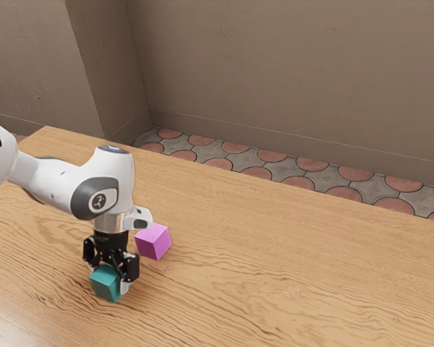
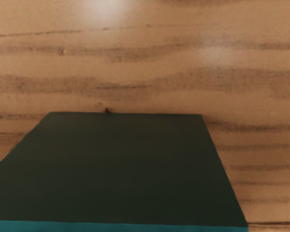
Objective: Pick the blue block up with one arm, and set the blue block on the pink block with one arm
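nearest the camera, exterior view: wooden table (image 1: 289, 275), with the grain running across it. the blue block (image 1: 105, 285) read more teal than blue. it sat low in the frame at about 7 o'clock from centre, one corner turned toward the camera.

the gripper (image 1: 110, 280) pointed straight down over the block. its black fingers (image 1: 130, 269) stood open, one on each side and not yet closed on it, so the claw did not yet have hold of the blue block. a small shadow lay on the wood under the block. i could not tell whether the block rested on the table or hung just clear of it.

wrist view: the blue block (image 2: 116, 169) sat directly under the hand. its top face was dark and a thin teal edge showed along its near side. bare table (image 2: 145, 58) lay beyond it.

next out: the pink block (image 1: 153, 241), between 1 and 2 o'clock from the blue block. it was near but not touching, and sat flat on the table. nothing was on top of it.

the white and grey arm (image 1: 50, 181) entered from 9 o'clock at the exterior view's left and bent down at the wrist above the blocks.

farther: the table's back edge, then a floor (image 1: 311, 173) of reddish round tiles set in grey. farthest: a plain tan wall (image 1: 289, 65), with a corner at about 11 o'clock.
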`<state>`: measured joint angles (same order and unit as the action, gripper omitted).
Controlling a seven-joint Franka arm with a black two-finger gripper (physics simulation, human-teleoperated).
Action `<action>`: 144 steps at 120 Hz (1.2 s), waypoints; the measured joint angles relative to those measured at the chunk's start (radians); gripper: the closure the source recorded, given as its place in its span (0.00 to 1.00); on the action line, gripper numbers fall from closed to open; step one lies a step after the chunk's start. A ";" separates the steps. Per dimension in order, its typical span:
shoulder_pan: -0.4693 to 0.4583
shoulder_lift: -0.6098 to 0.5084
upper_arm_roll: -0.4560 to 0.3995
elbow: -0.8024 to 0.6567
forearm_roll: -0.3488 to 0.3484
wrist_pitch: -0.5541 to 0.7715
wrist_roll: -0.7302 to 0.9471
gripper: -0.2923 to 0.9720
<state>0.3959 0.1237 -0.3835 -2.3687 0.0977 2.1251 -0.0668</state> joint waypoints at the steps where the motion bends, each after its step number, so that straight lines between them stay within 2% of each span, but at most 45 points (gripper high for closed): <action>1: 0.000 0.000 0.000 0.000 -0.001 0.000 -0.001 0.33; 19: 0.002 0.001 0.000 -0.009 -0.006 0.011 -0.011 0.42; 39: 0.001 -0.022 0.000 0.013 0.003 0.013 -0.009 0.46; 60: 0.002 -0.015 0.000 0.162 -0.030 -0.025 0.029 0.46; 83: -0.004 0.009 0.000 0.257 -0.049 -0.073 0.066 0.46; 144: -0.009 0.195 0.009 0.477 -0.027 -0.162 0.130 0.46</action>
<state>0.3864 0.3183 -0.3747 -1.8916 0.0708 1.9628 0.0636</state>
